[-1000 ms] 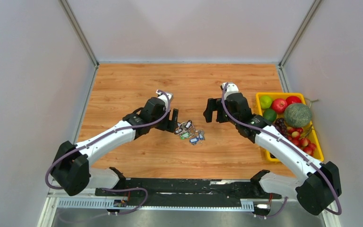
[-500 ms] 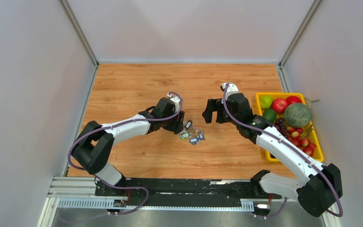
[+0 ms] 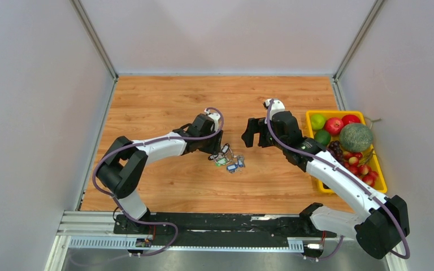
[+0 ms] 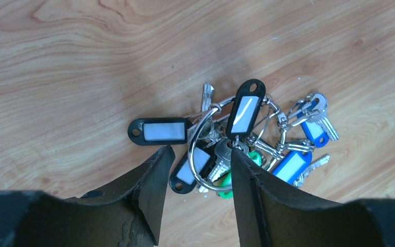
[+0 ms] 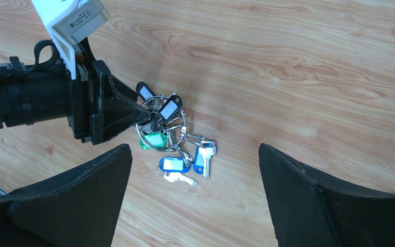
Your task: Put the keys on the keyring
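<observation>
Two black fingers of your left claw (image 4: 200,154) stand spread, straddling the near arc of the keyring (image 4: 191,148); nothing is pinched yet. It's thin, springy-looking wire, so I'd close squarely. The keys (image 4: 244,110), flat metal with glossy plastic tags, lie tangled about it on the woodgrain bench (image 4: 82,62). Your right claw (image 5: 194,146) hovers nearby, gaping wide.

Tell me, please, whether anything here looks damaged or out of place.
Nothing is spilled. The keys lie in a tangled heap, tags overlapping, and neither finger of the left end effector shows chipped, flaking coating.
</observation>
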Controlling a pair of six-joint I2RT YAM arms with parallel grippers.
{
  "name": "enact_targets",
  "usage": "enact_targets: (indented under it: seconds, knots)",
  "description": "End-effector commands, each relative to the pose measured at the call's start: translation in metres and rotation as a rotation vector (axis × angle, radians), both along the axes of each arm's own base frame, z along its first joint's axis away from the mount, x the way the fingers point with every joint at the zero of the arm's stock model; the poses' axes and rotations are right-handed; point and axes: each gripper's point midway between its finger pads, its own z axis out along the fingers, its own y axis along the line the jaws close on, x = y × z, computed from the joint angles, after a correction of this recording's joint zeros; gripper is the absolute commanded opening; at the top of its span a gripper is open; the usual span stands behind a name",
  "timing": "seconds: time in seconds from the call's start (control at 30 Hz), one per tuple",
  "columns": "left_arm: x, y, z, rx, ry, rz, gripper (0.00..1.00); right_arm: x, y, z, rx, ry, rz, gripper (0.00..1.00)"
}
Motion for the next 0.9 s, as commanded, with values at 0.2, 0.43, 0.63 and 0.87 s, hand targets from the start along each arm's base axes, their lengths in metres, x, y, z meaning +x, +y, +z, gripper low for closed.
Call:
enact_targets:
  seconds: [0.2,0.43,0.63,0.87]
  knots:
    - [0.014,0.0,0.0,0.043,-0.038,0.008,0.52,-0.001,0.011,0.004,0.036,0.001,0.043,0.96]
    - [0.012,0.003,-0.007,0.056,-0.025,0.007,0.44,-0.001,0.013,0.001,0.035,0.009,0.047,0.96]
    - [0.01,0.004,-0.014,0.066,-0.011,0.007,0.39,-0.001,0.014,0.0,0.037,0.014,0.051,0.96]
    - [0.007,0.005,-0.02,0.067,0.005,0.003,0.34,-0.003,0.015,0.0,0.042,0.018,0.056,0.96]
